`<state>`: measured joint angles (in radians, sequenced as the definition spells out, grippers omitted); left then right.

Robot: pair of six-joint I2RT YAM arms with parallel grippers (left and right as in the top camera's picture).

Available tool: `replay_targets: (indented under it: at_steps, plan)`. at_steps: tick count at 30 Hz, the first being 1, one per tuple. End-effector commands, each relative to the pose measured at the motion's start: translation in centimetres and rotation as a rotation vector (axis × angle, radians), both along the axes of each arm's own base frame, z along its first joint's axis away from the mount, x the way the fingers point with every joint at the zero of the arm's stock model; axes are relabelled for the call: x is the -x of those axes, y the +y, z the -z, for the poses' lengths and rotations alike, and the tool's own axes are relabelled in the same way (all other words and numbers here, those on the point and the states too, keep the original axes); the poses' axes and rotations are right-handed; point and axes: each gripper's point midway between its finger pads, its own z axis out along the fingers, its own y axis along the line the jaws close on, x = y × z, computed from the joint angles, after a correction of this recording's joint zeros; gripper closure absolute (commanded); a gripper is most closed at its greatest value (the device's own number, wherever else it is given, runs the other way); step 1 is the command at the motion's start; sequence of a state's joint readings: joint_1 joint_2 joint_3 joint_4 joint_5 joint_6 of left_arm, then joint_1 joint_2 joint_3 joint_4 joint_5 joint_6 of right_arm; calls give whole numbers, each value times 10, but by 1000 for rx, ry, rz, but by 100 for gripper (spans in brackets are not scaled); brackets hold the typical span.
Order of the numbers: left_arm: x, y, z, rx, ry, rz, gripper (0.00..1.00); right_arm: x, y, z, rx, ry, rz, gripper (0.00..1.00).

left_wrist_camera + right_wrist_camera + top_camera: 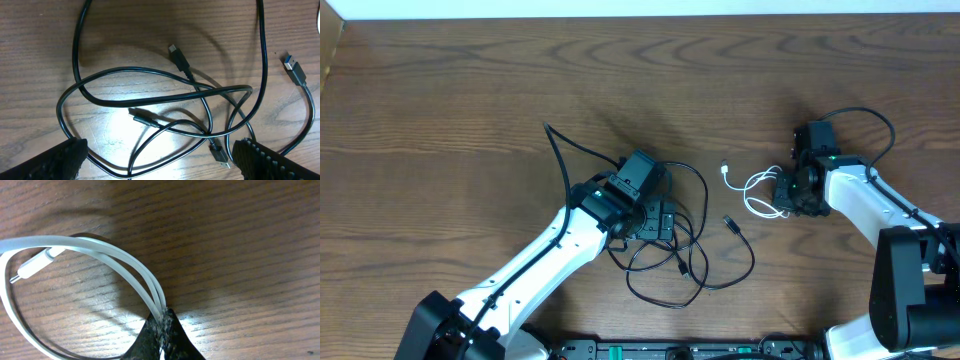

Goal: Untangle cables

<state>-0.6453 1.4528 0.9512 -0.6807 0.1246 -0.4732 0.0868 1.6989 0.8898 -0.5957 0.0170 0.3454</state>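
1. Overhead view.
   - Desk [440, 120]: dark wood grain, carries all items.
   - Black cables [732, 225]: loose overlapping loops near the middle of the desk, toward its near edge. One plug end lies free on the right of the heap.
   - Left hand [658, 218]: poised over the left part of the black heap. How far it is open cannot be told from this view.
   - White cable [727, 175]: short, in small loops to the right of the black heap and apart from it. Its plug end points away from the right hand.
   - Right hand [782, 193]: at the right side of the white loops.

2. Left wrist view.
   - Left hand [162, 162]: spread wide, with nothing between the fingers [60, 161], which show at the two lower corners.
   - Black cables [179, 57]: crossing loops on the desk [40, 40] between and beyond the fingers. Four plug ends are visible, including a flat metal one [296, 70] at the right.

3. Right wrist view.
   - Right hand [162, 327]: closed tight, pinching two strands of the white cable [100, 247] at its tips.
   - White plug [37, 267]: lies inside the loop at the left, on the desk [225, 240].
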Motion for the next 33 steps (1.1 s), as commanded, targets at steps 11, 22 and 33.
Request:
replay_targets:
  at_steps: [11, 22, 33]
  plan:
    - [-5, 0, -5, -3, -21, 3, 2, -1, 12, 8, -94, 4, 83, 99]
    - [-5, 0, -5, -3, -21, 3, 2, 0, 13, 8, -97, 7, 118, 99]
    - [-5, 0, -5, -3, -21, 3, 2, -1, 13, 8, -98, 3, 118, 99]
